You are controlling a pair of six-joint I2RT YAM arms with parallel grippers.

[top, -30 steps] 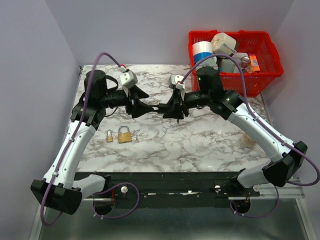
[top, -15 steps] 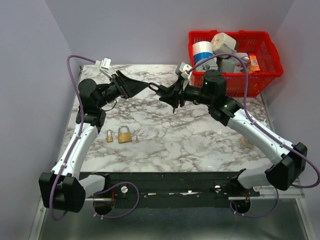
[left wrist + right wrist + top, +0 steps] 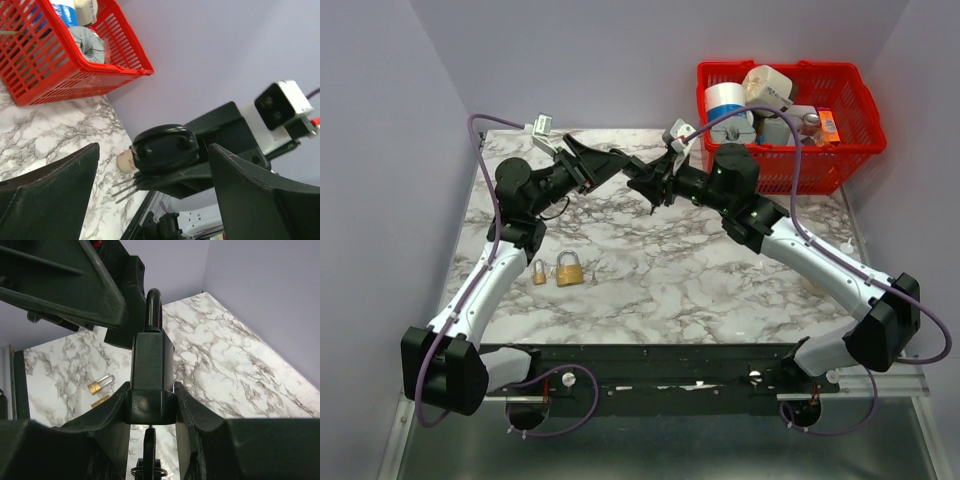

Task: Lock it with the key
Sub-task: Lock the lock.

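My right gripper (image 3: 151, 392) is shut on the body of a black padlock (image 3: 152, 357), held in the air over the back of the table. Its shackle (image 3: 153, 307) points toward the left arm. The key (image 3: 150, 447) sits in the padlock's underside, with its ring and spare keys (image 3: 125, 186) hanging off it. In the top view the padlock (image 3: 634, 177) is at the right gripper (image 3: 642, 181). My left gripper (image 3: 154, 155) stands wide open facing the padlock (image 3: 165, 145), its fingers (image 3: 55, 195) touching nothing. From above, the left gripper (image 3: 616, 160) is just left of the padlock.
Two brass padlocks (image 3: 569, 269) (image 3: 539, 271) lie on the marble table (image 3: 700, 290) at the left, also in the right wrist view (image 3: 100, 385). A red basket (image 3: 840, 150) of items stands at the back right. A small beige object (image 3: 817, 280) lies near the right edge.
Both grippers rose and moved toward the back of the table. The left jaws spread wide open. The right gripper kept its hold on the black padlock.
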